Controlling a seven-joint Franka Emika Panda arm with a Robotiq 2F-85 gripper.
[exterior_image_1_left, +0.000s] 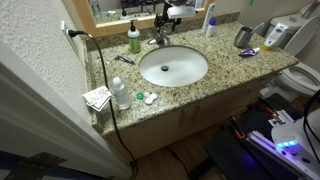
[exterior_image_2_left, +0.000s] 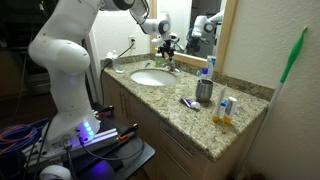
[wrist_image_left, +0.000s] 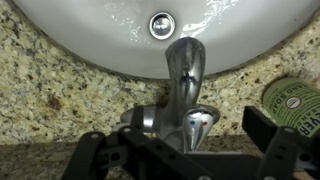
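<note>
In the wrist view the gripper (wrist_image_left: 185, 150) hangs with its jaws spread wide apart, holding nothing, directly over the chrome faucet (wrist_image_left: 183, 85) at the frame's centre. The white sink (wrist_image_left: 90, 30) fills the top, and a green bottle (wrist_image_left: 292, 100) sits at the right edge.

In the wrist view we see the sink (wrist_image_left: 90, 30) only in part, its bowl cut off by the top edge. The green bottle (wrist_image_left: 293, 100) runs off the right edge. The gripper (wrist_image_left: 185, 150) hides the faucet's (wrist_image_left: 185, 70) base, its fingers cropped below.
</note>
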